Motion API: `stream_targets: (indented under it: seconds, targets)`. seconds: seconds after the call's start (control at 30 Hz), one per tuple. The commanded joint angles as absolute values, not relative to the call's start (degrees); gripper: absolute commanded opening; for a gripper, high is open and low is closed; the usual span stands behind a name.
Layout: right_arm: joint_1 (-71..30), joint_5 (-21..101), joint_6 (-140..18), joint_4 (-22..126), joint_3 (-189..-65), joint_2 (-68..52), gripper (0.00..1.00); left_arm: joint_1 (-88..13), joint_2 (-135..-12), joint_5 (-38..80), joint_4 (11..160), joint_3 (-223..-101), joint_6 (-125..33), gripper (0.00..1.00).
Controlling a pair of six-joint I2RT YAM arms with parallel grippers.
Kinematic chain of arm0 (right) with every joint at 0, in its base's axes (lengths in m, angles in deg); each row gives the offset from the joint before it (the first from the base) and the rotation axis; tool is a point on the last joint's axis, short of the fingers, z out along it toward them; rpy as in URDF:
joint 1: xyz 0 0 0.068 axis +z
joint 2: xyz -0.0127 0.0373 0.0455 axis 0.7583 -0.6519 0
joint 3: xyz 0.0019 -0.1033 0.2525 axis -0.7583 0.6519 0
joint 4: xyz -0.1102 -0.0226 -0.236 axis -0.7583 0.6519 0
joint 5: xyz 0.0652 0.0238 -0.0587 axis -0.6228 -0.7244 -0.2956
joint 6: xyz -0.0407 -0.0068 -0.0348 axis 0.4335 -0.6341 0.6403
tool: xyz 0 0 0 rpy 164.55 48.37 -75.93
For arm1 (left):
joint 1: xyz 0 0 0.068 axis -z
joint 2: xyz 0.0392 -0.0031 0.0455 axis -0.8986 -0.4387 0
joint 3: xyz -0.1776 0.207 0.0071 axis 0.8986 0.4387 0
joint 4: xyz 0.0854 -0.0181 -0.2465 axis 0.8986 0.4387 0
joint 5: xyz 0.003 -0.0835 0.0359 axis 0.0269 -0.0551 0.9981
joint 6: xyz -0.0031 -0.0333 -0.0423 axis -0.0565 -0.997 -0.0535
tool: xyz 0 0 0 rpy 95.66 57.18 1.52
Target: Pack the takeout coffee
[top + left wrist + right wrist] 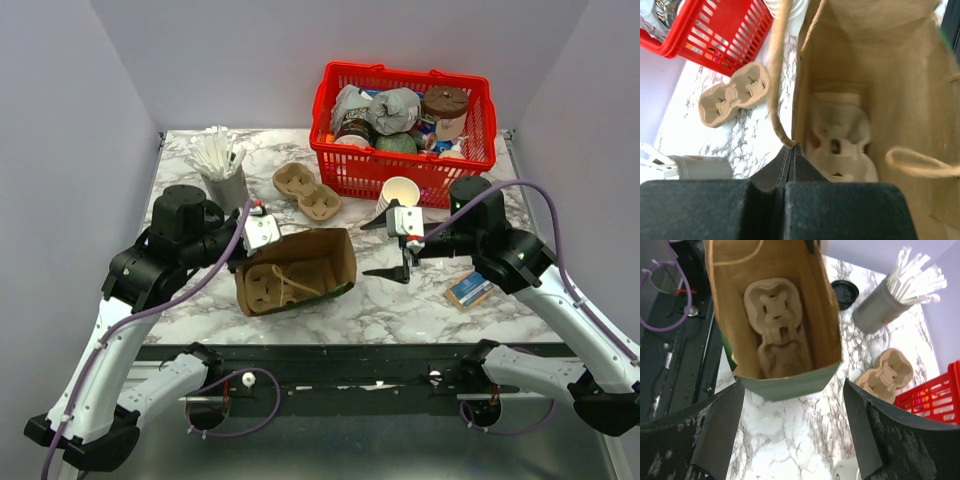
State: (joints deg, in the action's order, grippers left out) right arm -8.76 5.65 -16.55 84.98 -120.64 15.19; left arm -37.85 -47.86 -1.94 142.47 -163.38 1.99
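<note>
A brown paper bag (318,255) stands upright mid-table, mouth up. A pulp cup carrier (270,283) lies inside it, and shows in the left wrist view (840,137) and the right wrist view (776,322). My left gripper (262,232) is shut on the bag's rim (799,100) beside a rope handle (774,75). My right gripper (396,247) is open and empty, just right of the bag's mouth (790,387). A stack of white paper coffee cups (400,192) stands upright behind the right gripper, in front of the basket.
A second cup carrier (306,192) lies behind the bag. A grey holder of white straws (224,172) stands at the back left, with a black lid (845,292) near it. A red basket (345,160) of goods sits at the back right. A small box (468,290) lies at the front right.
</note>
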Motion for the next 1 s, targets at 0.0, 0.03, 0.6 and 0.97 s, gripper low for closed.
stream_targets:
  seconds: [0.0, 0.03, 0.6, 0.97]
  targets:
    - [-8.44, -0.25, -17.22, 88.62, -125.49, 14.22, 0.88, -37.79, -49.69, -4.71, 140.34, -166.46, -5.57, 0.00]
    - [-8.44, -0.60, -17.56, 88.79, -126.63, 13.70, 0.88, -37.79, -50.04, -4.71, 139.81, -166.55, -7.85, 0.00]
    - [-8.44, 13.45, -40.23, 84.58, -133.13, 4.20, 0.84, -45.43, -55.67, 14.35, 139.80, -174.90, -26.23, 0.86]
    - [-8.44, 19.17, -47.89, 87.56, -139.91, -7.66, 0.81, -50.88, -57.34, 8.04, 146.94, -168.67, -28.78, 0.81]
